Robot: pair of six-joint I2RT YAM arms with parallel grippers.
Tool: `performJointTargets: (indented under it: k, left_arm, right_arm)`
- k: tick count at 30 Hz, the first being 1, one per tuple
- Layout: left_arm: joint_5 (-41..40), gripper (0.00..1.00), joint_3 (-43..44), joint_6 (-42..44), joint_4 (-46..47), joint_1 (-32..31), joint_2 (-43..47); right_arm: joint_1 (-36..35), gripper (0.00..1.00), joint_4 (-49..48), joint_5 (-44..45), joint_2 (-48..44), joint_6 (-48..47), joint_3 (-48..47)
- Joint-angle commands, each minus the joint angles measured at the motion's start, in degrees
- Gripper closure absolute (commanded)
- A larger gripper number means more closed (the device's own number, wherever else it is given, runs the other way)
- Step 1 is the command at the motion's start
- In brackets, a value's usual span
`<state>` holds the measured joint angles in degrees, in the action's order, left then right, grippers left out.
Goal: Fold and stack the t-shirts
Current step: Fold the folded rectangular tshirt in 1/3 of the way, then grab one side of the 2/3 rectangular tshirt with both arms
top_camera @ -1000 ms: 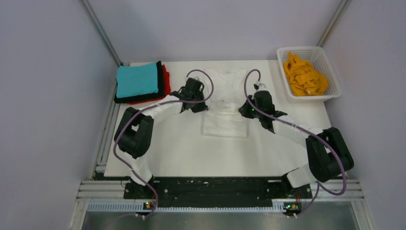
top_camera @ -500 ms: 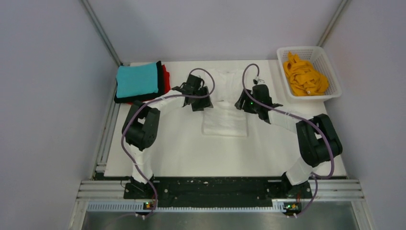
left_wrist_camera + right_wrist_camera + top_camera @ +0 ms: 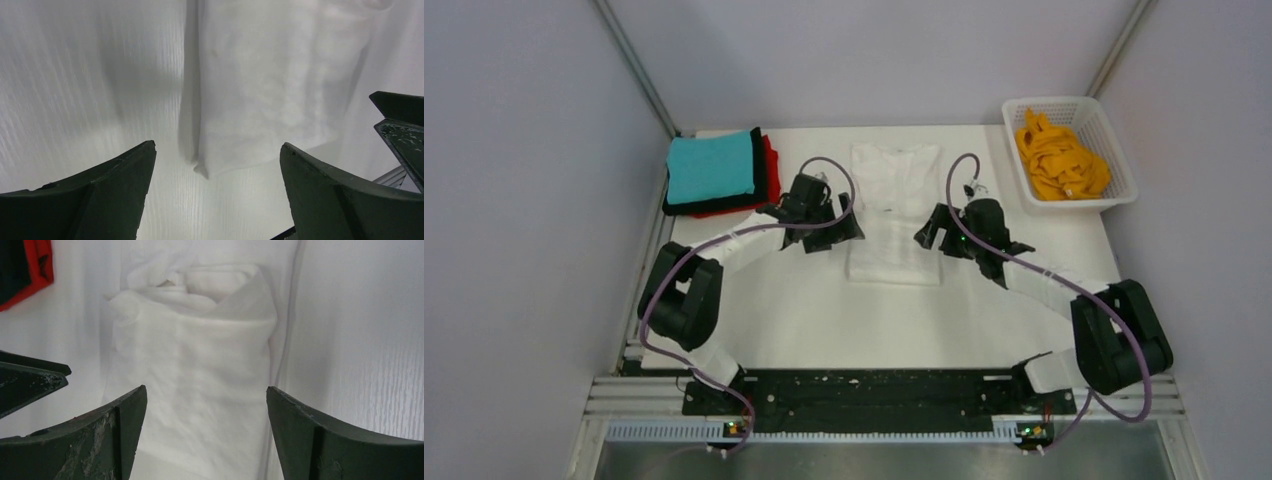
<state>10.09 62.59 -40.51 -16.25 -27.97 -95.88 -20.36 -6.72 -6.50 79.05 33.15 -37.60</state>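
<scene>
The table (image 3: 804,310) carries everything. The largest piece on it is the white t-shirt (image 3: 894,215), which now lies flat as a long narrow strip running straight away from both grippers, in the gap between them. A second ago its far half lay spread out beyond the two grippers. Half a second ago they were further out over it. Now a rumpled edge lies across the middle of that cloth, and both arms have drawn back to the strip's sides.

Far off beyond your left gripper sits the finished stack, with the teal t-shirt (image 3: 711,167) on top, the black t-shirt (image 3: 760,160) under it and the red t-shirt (image 3: 773,170) showing at the edge. Well out past your right gripper stands the basket (image 3: 1114,148), with the orange t-shirt (image 3: 1059,160) crumpled inside.

Your left gripper (image 3: 217,150) is spread wide and holds nothing; the strip's near corner lies just ahead, between its fingers. Your right gripper (image 3: 206,390) is released too, and the white cloth shows in front of its gaping jaws.

I judge the lengthwise fold done and let go. The strip still wants folding across before it goes onto the stack, and the orange shirt is untouched.
</scene>
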Motion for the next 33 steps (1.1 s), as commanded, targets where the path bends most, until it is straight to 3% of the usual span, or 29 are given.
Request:
performJointTargets:
  k: [1,6,12,16,24,26,31,33]
  left_arm:
    - [2.9,0.04,-6.4,-3.0,3.7,-2.0,2.7]
    - [2.8,0.15,-8.7,-4.6,4.3,-4.0,1.1]
    - [3.1,0.33,-8.9,-5.6,4.4,-5.8,-2.0]
    - [1.0,0.49,-9.1,-5.9,3.6,-7.3,-3.4]
    - [0.1,0.79,-8.5,-6.1,3.9,-7.3,-6.8]
    - [-0.2,1.0,-8.4,-6.2,3.9,-7.3,-7.6]
    - [-0.5,1.0,-12.2,-6.4,6.0,-7.5,-5.8]
    - [-1.5,1.0,-16.2,-6.9,7.3,-7.8,-3.4]
  right_arm:
    - [0.4,0.13,-2.5,-6.2,-5.1,1.6,4.9]
    - [0.2,0.15,2.7,-3.6,-8.9,3.9,10.0]
    - [0.2,0.27,4.1,-2.2,-9.5,5.7,12.4]
    - [0.0,0.41,2.4,-4.7,-7.8,6.8,13.6]
    - [-0.2,0.59,-1.0,-5.1,-3.5,7.4,15.1]
    - [-0.2,0.66,-1.8,-4.3,-2.6,7.9,15.6]
    - [-0.4,1.0,-1.4,-6.1,-3.2,8.5,16.9]
    - [-0.9,1.0,-0.5,-6.1,-5.3,9.1,18.8]
